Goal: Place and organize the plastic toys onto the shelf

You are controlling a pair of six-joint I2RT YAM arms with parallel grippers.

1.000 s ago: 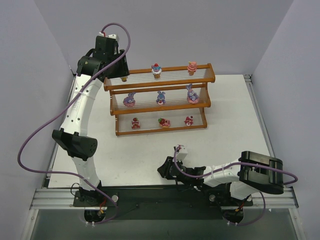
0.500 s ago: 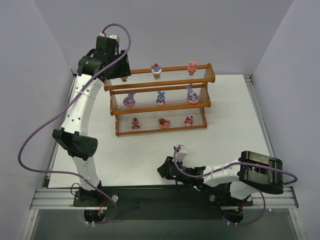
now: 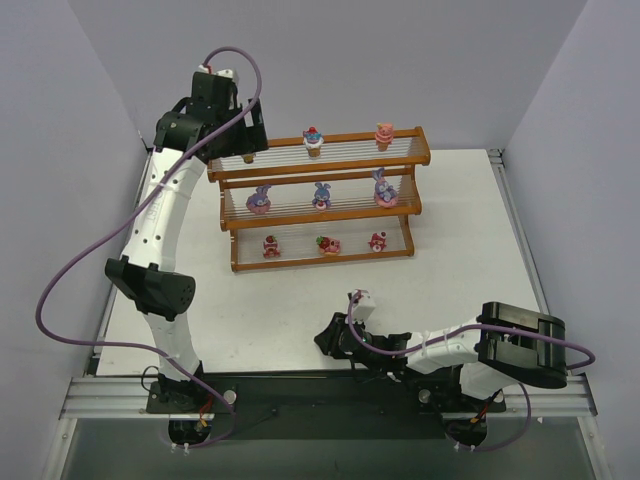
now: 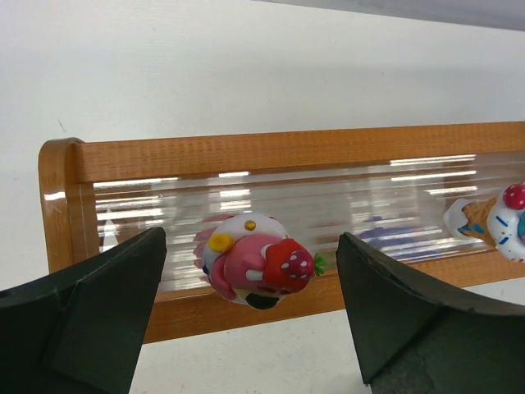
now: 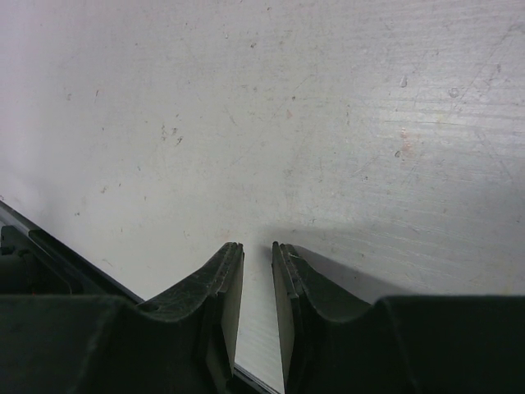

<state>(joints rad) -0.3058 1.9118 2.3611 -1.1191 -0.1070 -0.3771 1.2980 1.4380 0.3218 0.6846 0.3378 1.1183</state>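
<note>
The shelf [image 3: 330, 165] stands at the back of the table, its wooden top rail [image 4: 246, 156] filling the left wrist view. My left gripper [image 3: 250, 138] hovers at the top tier's left end, open wide. A pink toy with a strawberry [image 4: 258, 267] lies tilted on the rods between the fingers and touches neither. This toy [image 3: 247, 157] is barely visible from above. A cupcake toy [image 4: 500, 222] sits further right. Several other toys stand on all three tiers, such as a purple bunny [image 3: 321, 195]. My right gripper [image 3: 325, 340] rests low near the front edge, its jaws [image 5: 257, 246] a narrow gap apart and empty.
Grey walls close in on the left, the back and the right. The left arm's elbow [image 3: 150, 285] juts out over the table's left side. The right arm [image 3: 515, 345] lies folded along the near edge beside the metal base rail [image 3: 320, 400].
My left gripper's jaws have spread wide and let go of the pink strawberry toy on the top tier. Neither arm has otherwise moved.
</note>
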